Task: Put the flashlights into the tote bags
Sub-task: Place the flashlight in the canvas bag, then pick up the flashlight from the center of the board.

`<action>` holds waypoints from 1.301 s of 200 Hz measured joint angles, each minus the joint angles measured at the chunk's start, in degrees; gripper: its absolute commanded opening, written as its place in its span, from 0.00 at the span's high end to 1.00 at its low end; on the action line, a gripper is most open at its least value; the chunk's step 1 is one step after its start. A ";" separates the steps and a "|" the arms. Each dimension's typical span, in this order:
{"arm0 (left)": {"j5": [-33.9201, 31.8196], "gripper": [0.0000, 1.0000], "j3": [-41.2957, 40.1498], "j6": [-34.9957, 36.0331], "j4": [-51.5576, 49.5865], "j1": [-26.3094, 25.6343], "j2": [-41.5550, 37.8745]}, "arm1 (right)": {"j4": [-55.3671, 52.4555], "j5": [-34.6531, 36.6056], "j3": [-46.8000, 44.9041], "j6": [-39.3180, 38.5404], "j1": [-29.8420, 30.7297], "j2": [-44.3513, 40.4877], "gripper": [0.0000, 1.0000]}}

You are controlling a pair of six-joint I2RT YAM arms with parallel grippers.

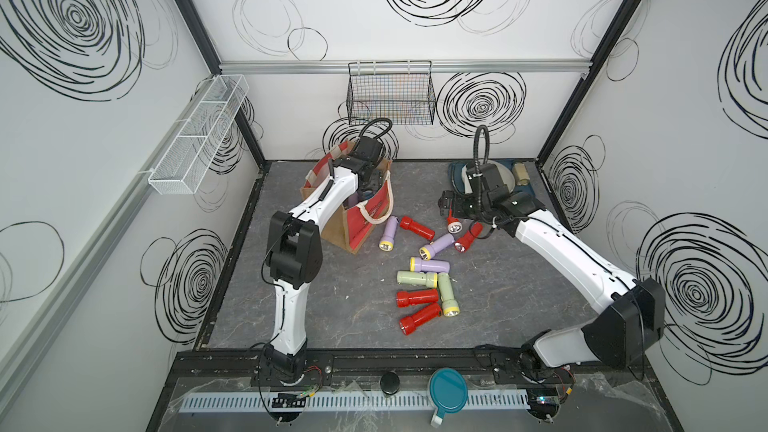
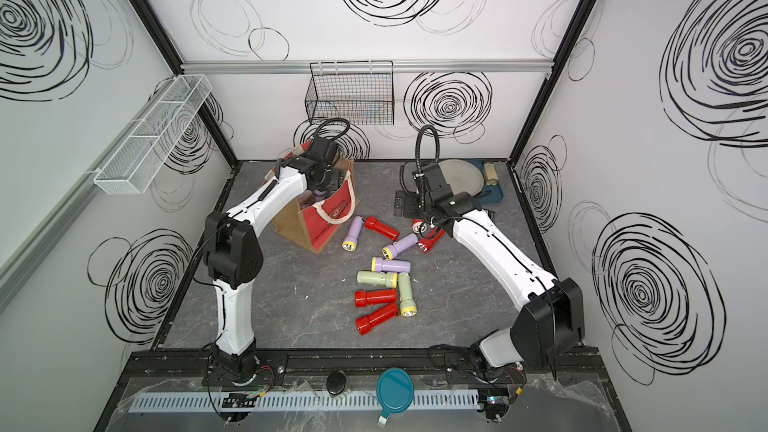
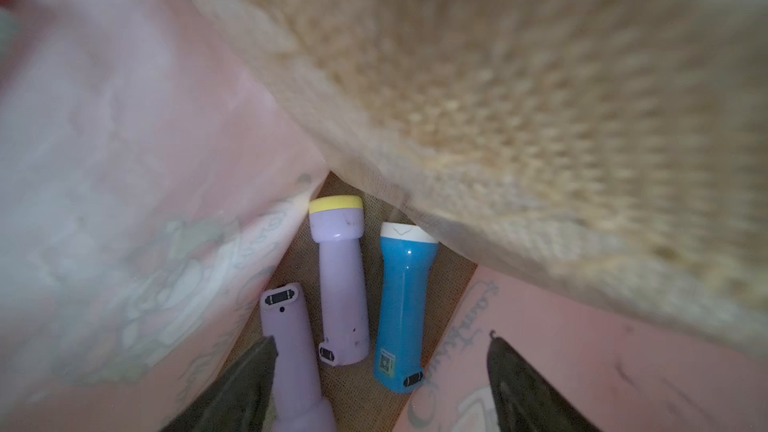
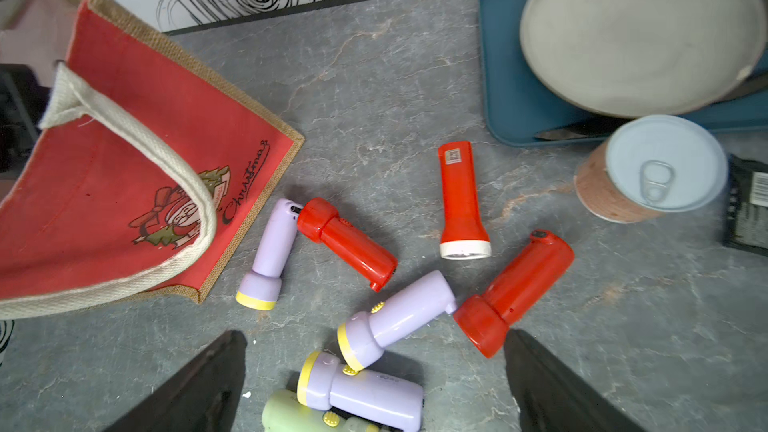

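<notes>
The tote bag (image 1: 365, 222) stands open at the back left, jute with red panels and cream handles. My left gripper (image 3: 382, 342) is down inside it, jaws wide apart and holding nothing. On the bag floor lie a lilac flashlight (image 3: 340, 280), a blue one (image 3: 403, 309) and another lilac one (image 3: 291, 351), which rests below one of my fingers. Several red, lilac and pale green flashlights (image 1: 429, 264) lie scattered on the table to the right of the bag. My right gripper (image 4: 376, 334) hangs open above a lilac flashlight (image 4: 399, 320) in that pile.
A blue tray (image 4: 511, 89) with a grey plate (image 4: 640, 31) sits at the back right, with a tan can (image 4: 652, 168) beside it. A black wire basket (image 1: 390, 95) hangs on the back wall and a white mesh shelf (image 1: 195, 135) on the left wall. A teal lid (image 1: 448, 390) lies at the front edge.
</notes>
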 measured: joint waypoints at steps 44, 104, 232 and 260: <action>-4.59 0.15 -4.37 0.24 0.37 -2.60 -10.75 | -1.27 0.81 -4.15 0.66 -4.96 -4.20 0.00; -10.67 0.04 -16.09 1.01 1.77 -13.60 -24.87 | -1.40 0.63 -11.08 4.59 -9.18 -4.13 0.00; -2.43 0.00 -35.26 -11.30 19.43 -36.98 -34.53 | 5.57 -7.72 -13.75 11.37 -16.15 13.81 0.11; -1.99 0.00 -35.45 -12.66 20.76 -37.16 -34.53 | 7.89 -8.11 -13.51 12.09 -16.13 17.05 0.14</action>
